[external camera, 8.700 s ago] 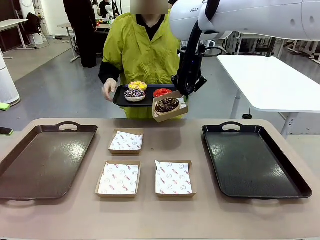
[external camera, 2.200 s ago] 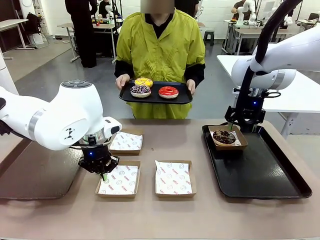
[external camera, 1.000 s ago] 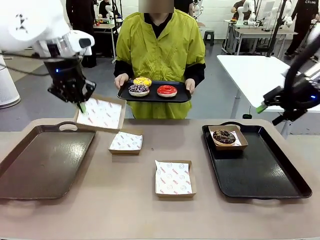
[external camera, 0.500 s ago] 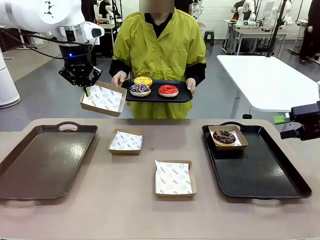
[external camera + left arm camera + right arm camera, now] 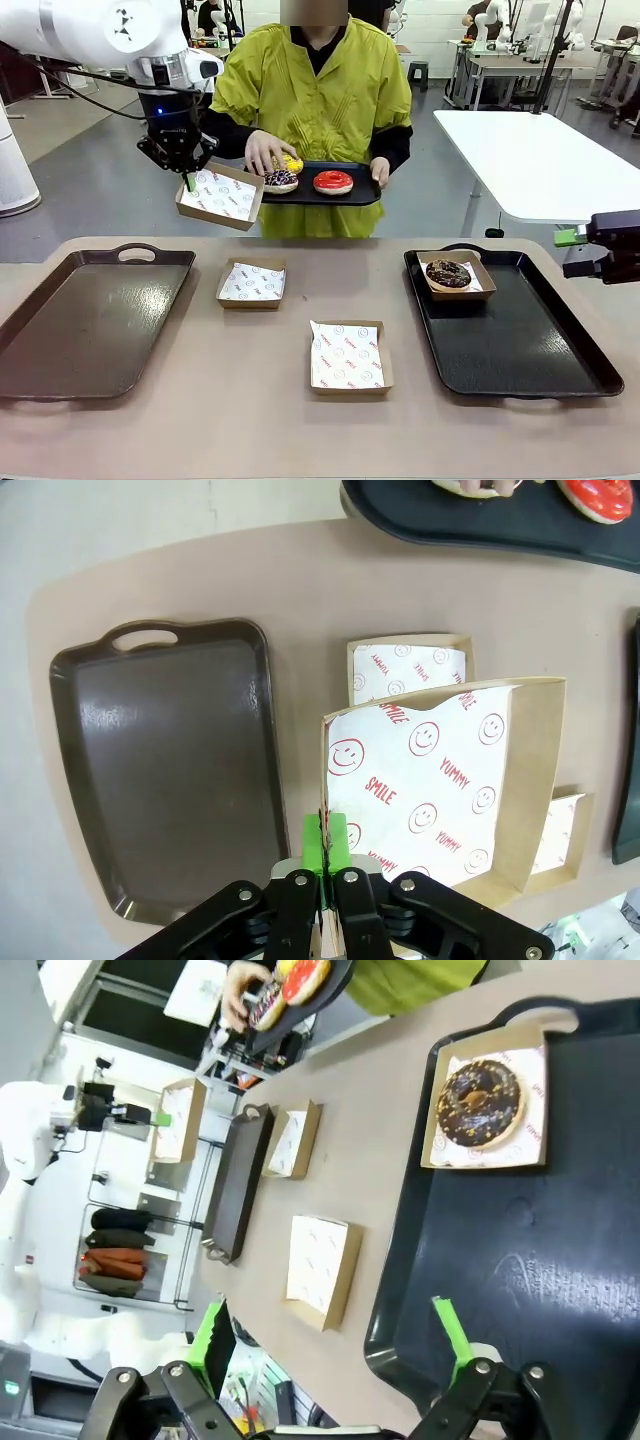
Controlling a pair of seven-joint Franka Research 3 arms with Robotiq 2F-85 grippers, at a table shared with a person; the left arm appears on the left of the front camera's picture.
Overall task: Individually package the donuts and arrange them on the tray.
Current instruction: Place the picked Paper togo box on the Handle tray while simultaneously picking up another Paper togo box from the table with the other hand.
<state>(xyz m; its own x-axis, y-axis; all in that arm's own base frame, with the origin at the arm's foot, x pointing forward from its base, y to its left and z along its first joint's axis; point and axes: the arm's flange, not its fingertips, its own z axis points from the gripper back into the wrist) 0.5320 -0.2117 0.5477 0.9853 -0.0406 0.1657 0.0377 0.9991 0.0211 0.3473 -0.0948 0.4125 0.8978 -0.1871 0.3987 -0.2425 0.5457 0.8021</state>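
Front view: yellow donut (image 5: 292,163) largely behind the person's hand (image 5: 266,152). Same view, right gripper (image 5: 570,254) cut off by the right edge past its jaws.

Left wrist view: serving tray (image 5: 480,525) and red donut (image 5: 607,495) clipped at top; black tray (image 5: 630,730) a sliver at right. The held box (image 5: 440,780) covers part of second box (image 5: 400,660), most of third box (image 5: 568,830).

Right wrist view: print on box papers (image 5: 315,1260) too small to read.

Front view: fixed on the robot's side, looking down at a slant across the whole worktop (image 5: 300,430) towards the person (image 5: 318,90).
Left wrist view: raised high, facing straight down along the left hand (image 5: 325,852), with the lined box (image 5: 430,780) close up.
Right wrist view: rolled sideways at the worktop's right end, facing across it past the right hand (image 5: 332,1335).
Shared by all three: brown tray (image 5: 170,770), black tray (image 5: 520,1260).
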